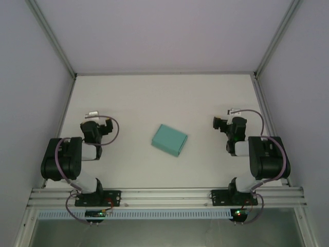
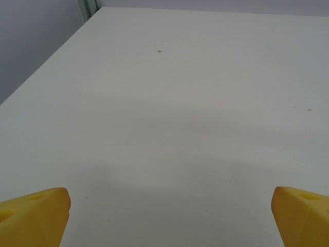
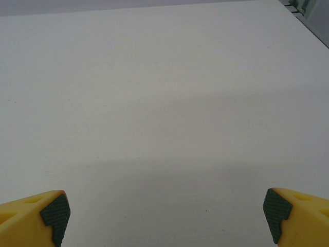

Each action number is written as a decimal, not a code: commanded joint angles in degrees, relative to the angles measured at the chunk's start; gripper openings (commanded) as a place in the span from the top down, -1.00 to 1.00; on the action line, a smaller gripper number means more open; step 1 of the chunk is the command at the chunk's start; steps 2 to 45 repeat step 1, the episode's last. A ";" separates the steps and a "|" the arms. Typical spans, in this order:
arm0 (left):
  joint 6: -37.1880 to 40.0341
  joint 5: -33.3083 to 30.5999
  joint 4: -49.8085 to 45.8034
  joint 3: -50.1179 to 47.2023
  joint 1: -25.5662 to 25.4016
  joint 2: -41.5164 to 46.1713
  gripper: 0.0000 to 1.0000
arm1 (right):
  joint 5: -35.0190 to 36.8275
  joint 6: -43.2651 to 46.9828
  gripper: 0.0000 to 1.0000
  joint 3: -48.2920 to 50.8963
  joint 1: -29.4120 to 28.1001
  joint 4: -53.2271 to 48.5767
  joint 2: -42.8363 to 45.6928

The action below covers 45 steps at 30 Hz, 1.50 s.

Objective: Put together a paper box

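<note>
We see the paper box (image 1: 169, 139) lying as a small teal rectangular block near the middle of the tabletop (image 1: 154, 98), turned askew to its edges. Our left gripper (image 2: 169, 199) and right gripper (image 3: 165, 205) gape wide, holding nothing, near the left and right edges, well apart from the box.

A white table (image 1: 128, 98) enclosed by pale walls (image 1: 154, 31) and aluminium rails (image 1: 164, 195).

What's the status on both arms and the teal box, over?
Left arm jaws open, empty. Right arm jaws open, empty. Paper box mid-table between the arms, looks folded into shape, untouched. No obstruction seen around it.
</note>
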<state>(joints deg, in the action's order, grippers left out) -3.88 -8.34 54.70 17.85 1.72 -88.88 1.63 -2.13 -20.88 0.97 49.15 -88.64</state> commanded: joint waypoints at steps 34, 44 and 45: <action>0.80 0.07 1.65 1.49 -0.57 0.81 -0.99 | -0.40 0.20 -0.98 -0.65 -0.44 1.13 -0.19; 0.80 0.07 1.65 1.49 -0.57 0.81 -0.99 | -0.40 0.20 -0.98 -0.65 -0.44 1.13 -0.19; 0.80 0.07 1.65 1.49 -0.57 0.81 -0.99 | -0.40 0.20 -0.98 -0.65 -0.44 1.13 -0.19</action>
